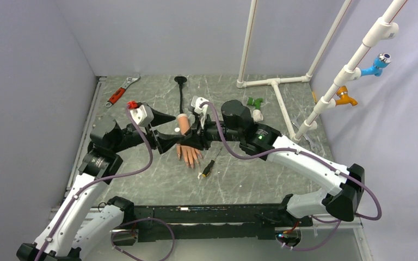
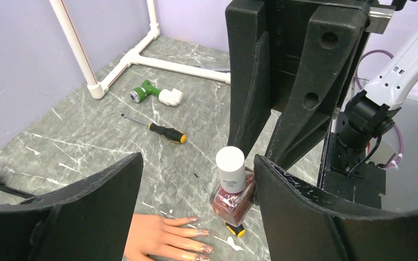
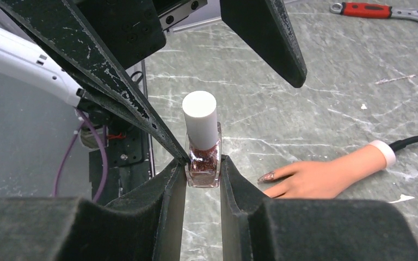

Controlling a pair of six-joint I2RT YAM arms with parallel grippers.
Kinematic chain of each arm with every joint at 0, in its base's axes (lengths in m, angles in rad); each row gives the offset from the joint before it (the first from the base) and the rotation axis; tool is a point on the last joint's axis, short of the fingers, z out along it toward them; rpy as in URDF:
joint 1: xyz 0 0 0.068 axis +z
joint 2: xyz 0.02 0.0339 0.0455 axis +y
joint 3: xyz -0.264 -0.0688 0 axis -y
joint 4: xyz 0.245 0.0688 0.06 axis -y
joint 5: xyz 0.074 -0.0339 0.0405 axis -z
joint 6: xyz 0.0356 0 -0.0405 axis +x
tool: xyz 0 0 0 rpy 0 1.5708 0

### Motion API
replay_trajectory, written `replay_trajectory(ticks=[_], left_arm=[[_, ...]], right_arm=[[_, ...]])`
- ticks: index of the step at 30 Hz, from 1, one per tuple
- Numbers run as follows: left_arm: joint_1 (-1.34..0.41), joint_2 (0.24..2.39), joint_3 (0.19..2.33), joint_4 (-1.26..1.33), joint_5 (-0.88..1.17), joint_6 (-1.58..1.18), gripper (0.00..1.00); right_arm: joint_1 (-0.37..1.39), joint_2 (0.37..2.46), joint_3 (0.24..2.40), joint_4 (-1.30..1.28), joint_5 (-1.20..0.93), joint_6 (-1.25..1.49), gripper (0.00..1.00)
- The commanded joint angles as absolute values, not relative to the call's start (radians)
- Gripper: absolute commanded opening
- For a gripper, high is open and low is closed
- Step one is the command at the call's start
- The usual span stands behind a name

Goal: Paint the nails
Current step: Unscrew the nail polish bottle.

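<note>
Left wrist: nails apparently beneath open left gripper; right gripper clamps bottle.

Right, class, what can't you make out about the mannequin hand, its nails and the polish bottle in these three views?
- Top view: polish bottle hidden under the arms; nails too small to judge.
- Left wrist view: mannequin hand cut off by the bottom edge; thumb unseen.
- Right wrist view: right gripper hides all but one nail.
</note>
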State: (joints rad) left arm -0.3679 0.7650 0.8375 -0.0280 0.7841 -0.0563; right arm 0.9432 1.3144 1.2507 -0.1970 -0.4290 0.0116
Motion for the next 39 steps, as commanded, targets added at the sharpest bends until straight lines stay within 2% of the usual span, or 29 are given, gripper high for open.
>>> replay_trajectory(ticks=[1,8,14,22,29,39], left_arm=[[-0.381,0.717,0.868,-0.072,0.893,-0.046,0.81],[-0.358,0.709,0.882,-0.083,0.981,-0.040,0.87],[-0.342,0.697,0.888,-0.098,1.016,-0.013,0.89],[-0.335,0.696,0.875,-0.026,1.145,-0.044,0.84],[-0.334,0.724,0.867,0.053,1.233,-0.105,0.71],[-0.341,0.778,0.838,0.191,1.309,-0.224,0.63]], right_arm=[[0.926,1.267,1.244,-0.088,-0.359,0.009,0.00],[0.923,1.212,1.182,-0.081,-0.369,0.009,0.00],[0.915,1.190,1.181,-0.145,-0.519,-0.032,0.00],[0.912,1.225,1.250,-0.284,-0.706,-0.091,0.00],[0.910,1.187,1.214,-0.247,-0.722,-0.114,0.00],[0.910,1.218,1.241,-0.257,-0.763,-0.123,0.00]])
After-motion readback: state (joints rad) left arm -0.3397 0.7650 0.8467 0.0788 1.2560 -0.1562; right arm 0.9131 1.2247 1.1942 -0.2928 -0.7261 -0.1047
